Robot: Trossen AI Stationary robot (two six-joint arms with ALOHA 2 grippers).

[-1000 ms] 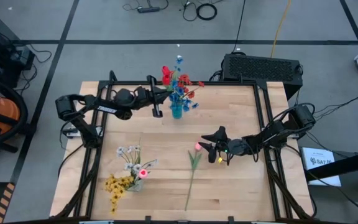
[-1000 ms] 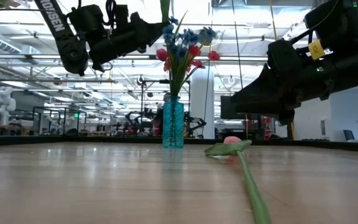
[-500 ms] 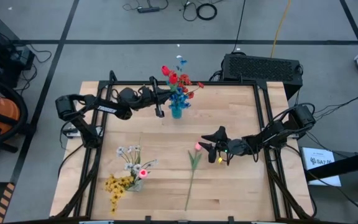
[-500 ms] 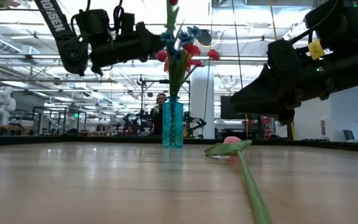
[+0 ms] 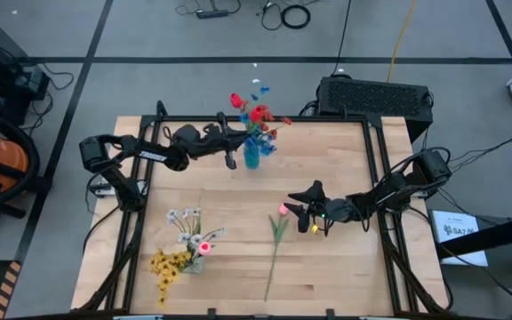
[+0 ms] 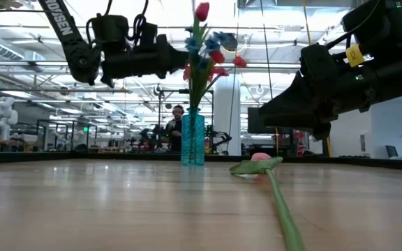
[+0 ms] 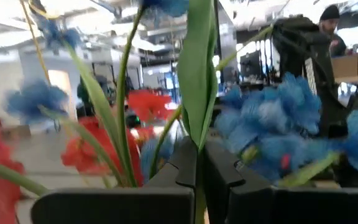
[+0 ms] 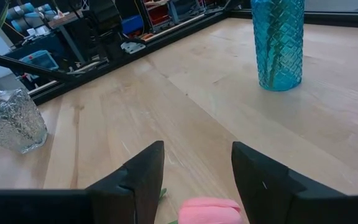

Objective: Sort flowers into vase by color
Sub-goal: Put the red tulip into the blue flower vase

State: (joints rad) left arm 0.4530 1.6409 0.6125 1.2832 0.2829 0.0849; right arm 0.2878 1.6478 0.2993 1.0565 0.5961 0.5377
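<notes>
Feeding a red-flower stem into the blue vase below it, left gripper clamped shut on it. Right gripper open, empty, pink flower just beneath, likely next.

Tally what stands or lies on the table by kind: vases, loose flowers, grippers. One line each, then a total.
Vases: 2, the blue vase and the clear vase
Loose flowers lying on the wood: 1, the pink flower
Grippers over the table: 2, the left gripper and the right gripper
Total: 5
</notes>
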